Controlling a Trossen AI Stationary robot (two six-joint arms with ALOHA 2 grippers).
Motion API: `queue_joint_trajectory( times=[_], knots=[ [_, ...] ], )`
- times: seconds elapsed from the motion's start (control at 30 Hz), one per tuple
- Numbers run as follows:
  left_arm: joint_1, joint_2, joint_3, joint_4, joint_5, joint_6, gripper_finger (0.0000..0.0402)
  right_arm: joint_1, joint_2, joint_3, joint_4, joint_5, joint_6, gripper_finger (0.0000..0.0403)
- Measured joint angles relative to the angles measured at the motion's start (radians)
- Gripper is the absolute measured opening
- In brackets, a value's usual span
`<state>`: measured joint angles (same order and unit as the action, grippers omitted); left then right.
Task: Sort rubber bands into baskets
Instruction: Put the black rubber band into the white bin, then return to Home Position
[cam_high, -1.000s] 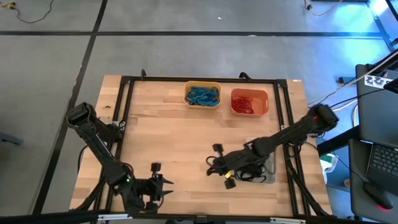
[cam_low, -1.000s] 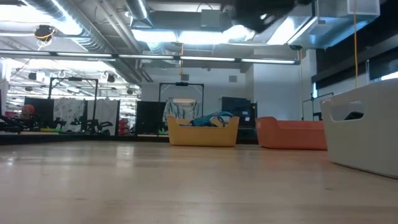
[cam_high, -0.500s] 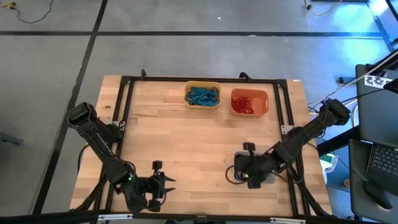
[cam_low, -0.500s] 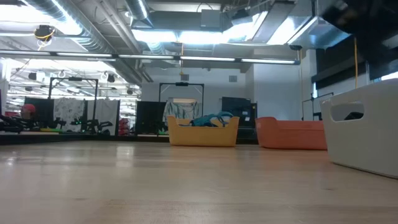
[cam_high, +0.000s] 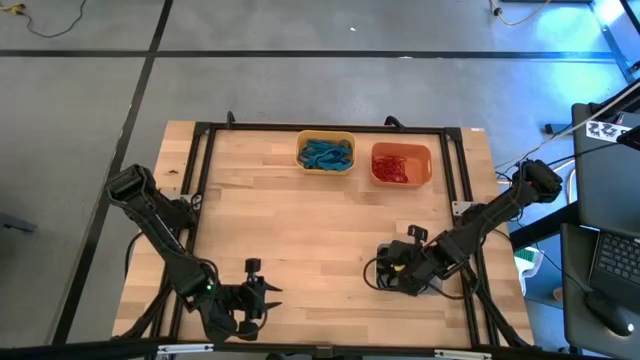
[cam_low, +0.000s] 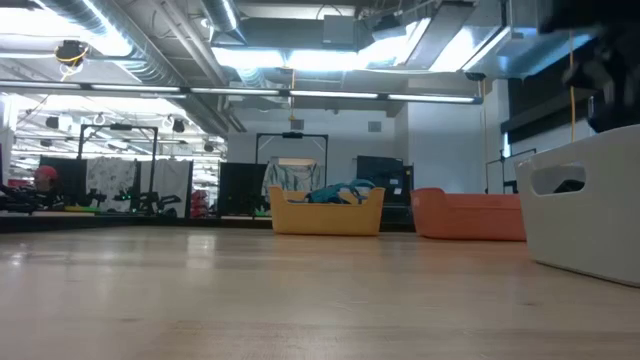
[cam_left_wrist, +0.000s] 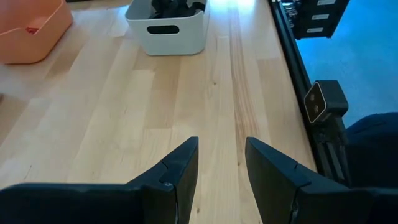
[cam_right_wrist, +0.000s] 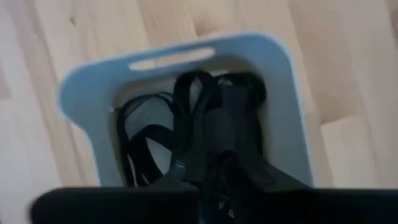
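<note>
While the left gripper waits at the lower left of the bench with open jaws, the right gripper hangs over the pale grey basket of black rubber bands at lower right; I cannot tell its jaws. At the top sit the yellow basket with blue bands and the orange basket with red bands.

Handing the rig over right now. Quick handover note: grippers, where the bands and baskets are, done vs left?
Left gripper: open, empty, parked at the table's near left.
Right gripper: over the pale grey basket, fingers above the black bands; grip unclear.
Yellow basket holds the blue bands; orange basket beside it holds the red bands, both at the far edge.
Done: no loose bands visible on the table.
Left: right arm should pull away.
</note>
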<state>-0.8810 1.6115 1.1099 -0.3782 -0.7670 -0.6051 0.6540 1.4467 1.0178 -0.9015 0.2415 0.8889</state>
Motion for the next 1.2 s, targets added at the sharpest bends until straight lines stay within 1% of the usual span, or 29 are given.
queue_joint_trajectory(
  times=[0.1, 0.27, 0.33, 0.4, 0.47, 0.57, 0.73, 0.83, 1.03, 1.13, 1.2],
  knots=[
    [0.0, 0.0, 0.0, 0.0, 0.0, 0.0, 0.0131, 0.0, 0.0, -0.031, 0.016, -0.026, 0.021, 0.0089],
    [0.01, 0.0, 0.0, 0.005, -0.002, -0.001, 0.0131, -0.008, 0.0, -0.022, 0.014, -0.057, 0.004, 0.0175],
    [0.019, 0.0, -0.003, 0.043, -0.002, 0.002, 0.0131, -0.022, -0.001, -0.007, 0.01, -0.077, -0.019, 0.0198],
    [0.035, 0.0, -0.005, 0.074, -0.002, 0.045, 0.0131, -0.038, -0.001, 0.012, 0.004, -0.084, -0.041, 0.0213],
    [0.055, 0.0, -0.005, 0.079, 0.006, 0.087, 0.0131, -0.055, -0.001, 0.032, 0.005, -0.08, -0.079, 0.0221],
    [0.103, 0.0, -0.006, 0.078, 0.055, 0.139, 0.0131, -0.076, -0.002, 0.057, 0.003, -0.051, -0.137, 0.0224],
    [0.216, 0.0, -0.006, 0.077, 0.166, 0.242, 0.0131, -0.124, -0.003, 0.082, 0.003, -0.006, -0.219, 0.0225],
    [0.28, -0.011, -0.007, 0.066, 0.201, 0.326, 0.0131, -0.159, -0.003, 0.083, 0.018, 0.016, -0.29, 0.0225],
    [0.375, -0.115, -0.007, 0.02, 0.209, 0.432, 0.0131, -0.218, -0.004, 0.083, 0.02, 0.108, -0.407, 0.0225],
    [0.406, -0.176, -0.008, -0.01, 0.209, 0.465, 0.0131, -0.251, -0.006, 0.083, 0.037, 0.116, -0.467, 0.0225],
    [0.418, -0.226, -0.039, -0.001, 0.209, 0.491, 0.0131, -0.274, -0.007, 0.083, 0.052, 0.117, -0.505, 0.0225]
  ],
)
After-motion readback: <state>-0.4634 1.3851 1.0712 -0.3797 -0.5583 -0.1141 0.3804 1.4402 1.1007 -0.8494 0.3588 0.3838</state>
